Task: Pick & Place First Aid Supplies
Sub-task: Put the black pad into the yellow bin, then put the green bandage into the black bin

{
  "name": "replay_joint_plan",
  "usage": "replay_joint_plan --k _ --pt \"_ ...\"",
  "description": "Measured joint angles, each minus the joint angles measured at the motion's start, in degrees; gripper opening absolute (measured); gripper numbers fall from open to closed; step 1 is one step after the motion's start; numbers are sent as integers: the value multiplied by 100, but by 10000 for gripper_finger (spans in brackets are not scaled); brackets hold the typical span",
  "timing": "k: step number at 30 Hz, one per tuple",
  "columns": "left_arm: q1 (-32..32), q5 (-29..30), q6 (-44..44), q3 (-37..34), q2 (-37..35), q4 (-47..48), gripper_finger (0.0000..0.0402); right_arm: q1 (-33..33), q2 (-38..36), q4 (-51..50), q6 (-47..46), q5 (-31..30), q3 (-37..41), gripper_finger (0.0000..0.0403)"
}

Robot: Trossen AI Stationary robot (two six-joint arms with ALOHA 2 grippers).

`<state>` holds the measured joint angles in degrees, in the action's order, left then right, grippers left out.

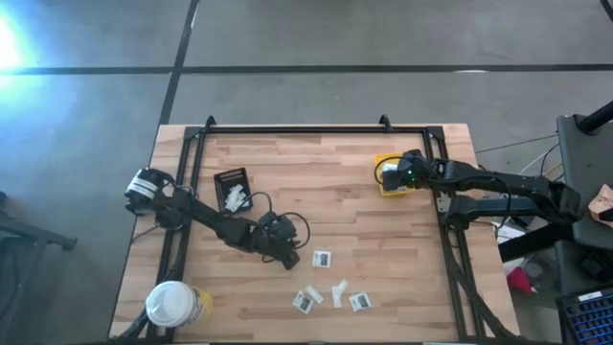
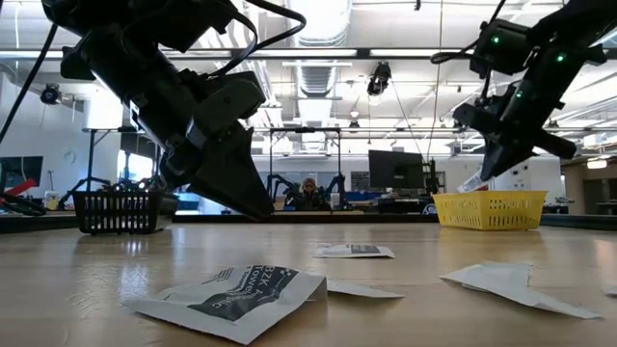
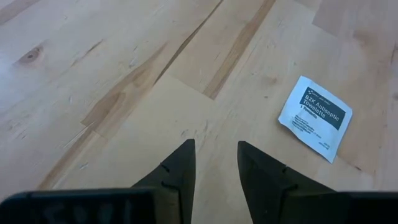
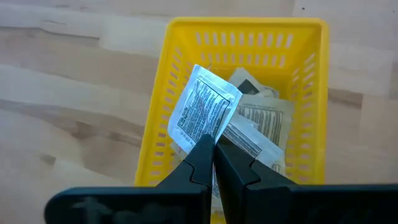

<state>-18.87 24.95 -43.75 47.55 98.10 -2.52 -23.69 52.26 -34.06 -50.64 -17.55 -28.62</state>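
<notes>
The right gripper (image 4: 214, 144) is held above the small yellow plastic mesh bin (image 4: 161, 118), which is set near the worktop's (image 1: 326, 192) right edge, toward the far side. Its jaws are closed on a white printed flat packet (image 4: 204, 112), pinched at one corner and hung over the bin's inside. More white packets (image 4: 261, 121) are piled in the bin under it.

The left gripper (image 3: 216, 155) is poised low over bare wood approx. mid-worktop, a bit toward the near edge. Its jaws are parted w/ nothing between them. A white square antiseptic towelette packet w/ dark blue label (image 3: 315, 117) is lying flat just beside the jaws, not touched.

A few more white packets (image 1: 330, 295) are scattered near the near edge, centre-right. A black tray (image 1: 232, 185) w/ white packets in it is placed toward the far-left part. A round white-lidded yellow tub (image 1: 172, 305) is stood at the near-left corner.
</notes>
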Motion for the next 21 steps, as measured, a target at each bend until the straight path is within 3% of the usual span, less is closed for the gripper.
replay_joint_plan --k 8,21 --pt "0 -24 0 0 -2 -2 110 -1 -2 -9 11 8 4 18" --pt "-37 -391 235 0 -2 -3 111 1 -13 -847 152 -35 -630 105"
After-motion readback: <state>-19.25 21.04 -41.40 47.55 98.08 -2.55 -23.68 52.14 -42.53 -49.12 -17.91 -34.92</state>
